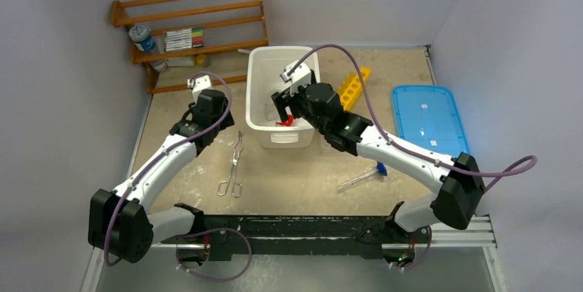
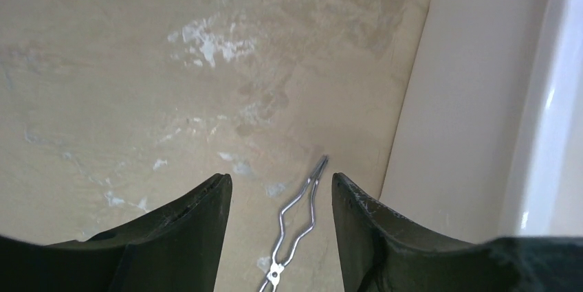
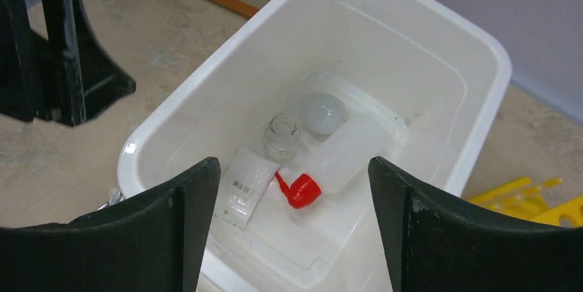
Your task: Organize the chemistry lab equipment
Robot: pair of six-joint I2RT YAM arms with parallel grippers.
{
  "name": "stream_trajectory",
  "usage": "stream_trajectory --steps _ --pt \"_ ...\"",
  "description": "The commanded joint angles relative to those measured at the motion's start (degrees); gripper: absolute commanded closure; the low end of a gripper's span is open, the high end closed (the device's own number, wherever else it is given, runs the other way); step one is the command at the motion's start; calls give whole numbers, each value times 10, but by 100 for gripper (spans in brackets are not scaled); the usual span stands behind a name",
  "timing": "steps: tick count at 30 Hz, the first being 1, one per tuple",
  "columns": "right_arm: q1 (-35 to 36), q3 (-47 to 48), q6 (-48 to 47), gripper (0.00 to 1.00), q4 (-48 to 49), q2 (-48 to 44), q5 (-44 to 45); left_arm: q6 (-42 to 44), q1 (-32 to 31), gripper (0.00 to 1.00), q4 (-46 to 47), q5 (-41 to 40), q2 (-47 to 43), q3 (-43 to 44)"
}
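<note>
Bin opening: the white bin (image 1: 282, 137) is open at the top. The right claw (image 3: 292, 163) hangs over it, fingers wide apart with nothing between them.
Bin floor: the middle is taken up by the squeeze bottle (image 3: 344, 158) on its side, the glass jar (image 3: 282, 135), a round dish (image 3: 324, 113) and a small packet (image 3: 246, 185). Bare floor is left toward the near right corner.
Left of bin: the bin wall stands just beside the left claw (image 2: 280, 178), whose fingers are spread. The tongs (image 2: 299, 220) lie on the counter (image 2: 137, 99) below the gap.
Front of bin: bare counter is seen between tongs and tube (image 1: 359, 180).
Right of bin: the passage is narrowed by the yellow rack (image 1: 354, 86) and crossed above by the right arm (image 1: 405, 151).
</note>
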Motion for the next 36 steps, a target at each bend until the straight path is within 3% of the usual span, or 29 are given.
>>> stream_trajectory --steps 1,5,11,18,21,24,33,36 --pt "-20 22 -22 18 34 -28 7 -50 -46 46 54 -23 -23 -50" --pt "-33 21 -35 18 32 -30 0 -80 -125 46 40 -94 4 -67" --pt "-60 15 -17 18 12 -47 14 -122 -132 46 53 -99 -12 -116" --pt "-192 -74 186 8 -76 -143 127 -126 -132 43 73 -156 -103 -110" --pt "-268 -129 258 6 -113 -204 112 -91 -132 43 116 -134 -122 -98" --pt "-318 -166 280 7 -126 -249 74 -10 -147 42 151 -52 -87 -52" --pt "-361 -158 301 9 -155 -262 51 90 -390 40 189 -136 32 88" --pt "-363 -163 304 9 -153 -265 54 125 -442 41 186 -174 81 132"
